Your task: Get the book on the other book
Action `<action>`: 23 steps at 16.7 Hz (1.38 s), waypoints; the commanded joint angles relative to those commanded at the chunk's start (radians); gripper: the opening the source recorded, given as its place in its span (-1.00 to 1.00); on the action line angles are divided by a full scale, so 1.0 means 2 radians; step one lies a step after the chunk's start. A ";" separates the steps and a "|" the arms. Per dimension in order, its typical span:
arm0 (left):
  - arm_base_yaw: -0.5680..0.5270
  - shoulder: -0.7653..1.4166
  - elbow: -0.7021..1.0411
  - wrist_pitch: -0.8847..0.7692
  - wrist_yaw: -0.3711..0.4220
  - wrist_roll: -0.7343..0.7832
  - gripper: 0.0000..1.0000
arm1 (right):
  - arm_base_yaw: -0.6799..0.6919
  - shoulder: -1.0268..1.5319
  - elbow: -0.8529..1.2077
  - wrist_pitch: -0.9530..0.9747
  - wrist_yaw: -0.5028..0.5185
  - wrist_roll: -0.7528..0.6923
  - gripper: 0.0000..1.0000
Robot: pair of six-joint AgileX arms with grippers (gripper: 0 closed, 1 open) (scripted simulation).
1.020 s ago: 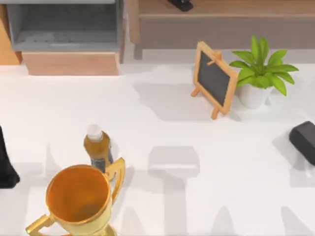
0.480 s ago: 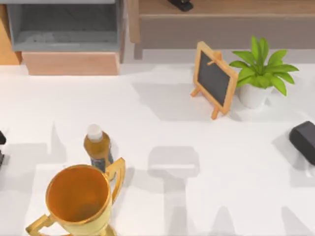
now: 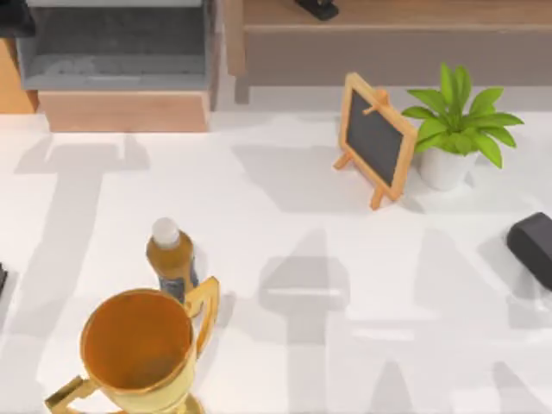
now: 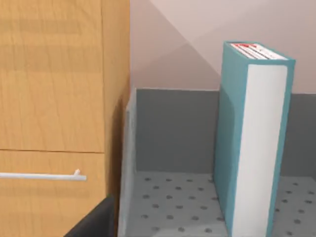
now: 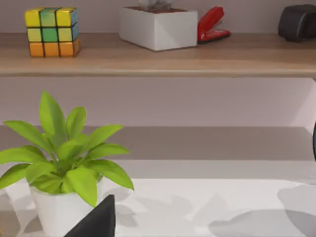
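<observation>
The book [image 4: 252, 138] has a teal cover, white page edges and a red-and-white label on top. It stands upright on the dotted grey floor of an open grey compartment [image 4: 173, 133], seen in the left wrist view. A dark part of my left gripper [image 4: 94, 223] shows low in that view, short of the book and apart from it. In the top view my left arm [image 3: 13, 17] is a dark shape at the far left corner, by the grey compartment [image 3: 112, 43]. My right arm [image 3: 533, 246] rests at the table's right edge. The other book is out of view.
A gold trophy [image 3: 138, 349] and a brown bottle [image 3: 171, 257] stand at the front left. A small chalkboard easel [image 3: 373, 138] and a potted plant [image 3: 453, 129] stand at the back right. A wooden cabinet [image 4: 54, 98] with a handle flanks the compartment. A shelf [image 5: 158, 54] carries a colour cube, a white box and a red stapler.
My left arm has left the table's left edge and gone to the far left corner by the grey compartment; its shadows have shifted across the table. The right arm has not moved.
</observation>
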 joint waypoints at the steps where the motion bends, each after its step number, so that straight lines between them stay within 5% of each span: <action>1: -0.005 0.051 0.031 0.016 -0.004 0.000 1.00 | 0.000 0.000 0.000 0.000 0.000 0.000 1.00; 10: -0.040 0.389 0.236 0.121 -0.026 0.001 1.00 | 0.000 0.000 0.000 0.000 0.000 0.000 1.00; 23: -0.039 0.451 0.305 0.116 -0.024 0.000 1.00 | 0.000 0.000 0.000 0.000 0.000 0.000 1.00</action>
